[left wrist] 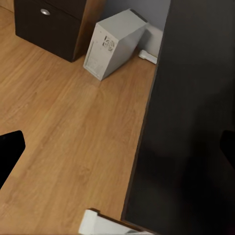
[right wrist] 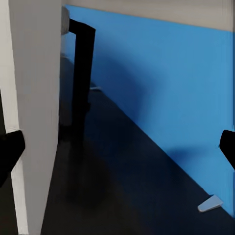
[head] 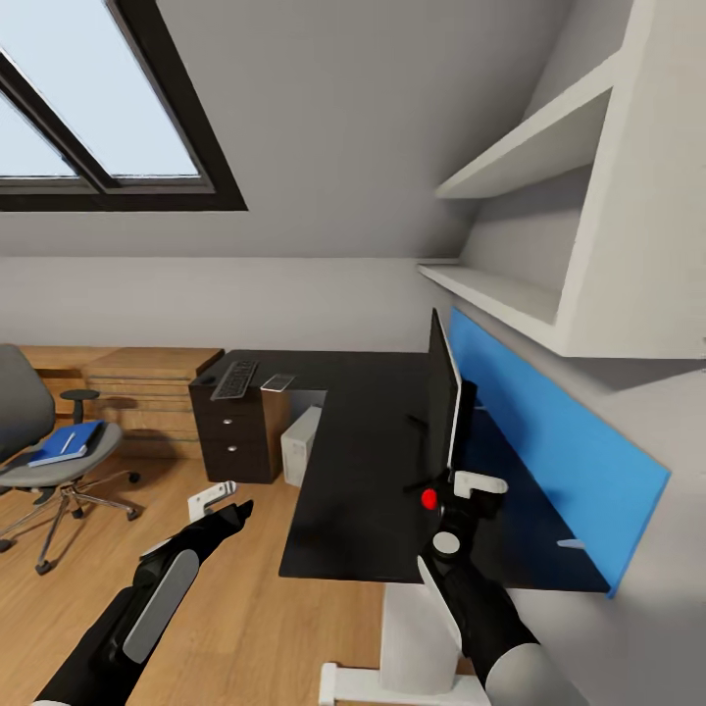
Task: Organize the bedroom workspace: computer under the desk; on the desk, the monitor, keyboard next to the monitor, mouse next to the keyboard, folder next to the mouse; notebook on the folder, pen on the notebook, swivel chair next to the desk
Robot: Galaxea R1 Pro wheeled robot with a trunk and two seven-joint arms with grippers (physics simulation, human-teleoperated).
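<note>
A: The bench (head: 363, 471), a glossy black L-shaped top, is carrying the monitor (head: 443, 392), standing edge-on with a white back. The grey padded chair (head: 29, 431) is sitting well apart on the wood floor (head: 235, 608), holding the flat blue folder (head: 67, 441). The pale tower computer (head: 299, 443) is standing under the bench.

B: And the smaller items?

A: The slim keyboard (head: 233, 379) and thin notebook (head: 277, 382) are lying at the far end. The right end effector (head: 469, 487) is hovering beside the monitor, fingers spread wide, empty; the left end effector (head: 218, 502) is hanging over the floor, also wide and empty.

B: Risk?

A: The right arm is crowding the thin screen; a sideways nudge could probably topple it.
</note>
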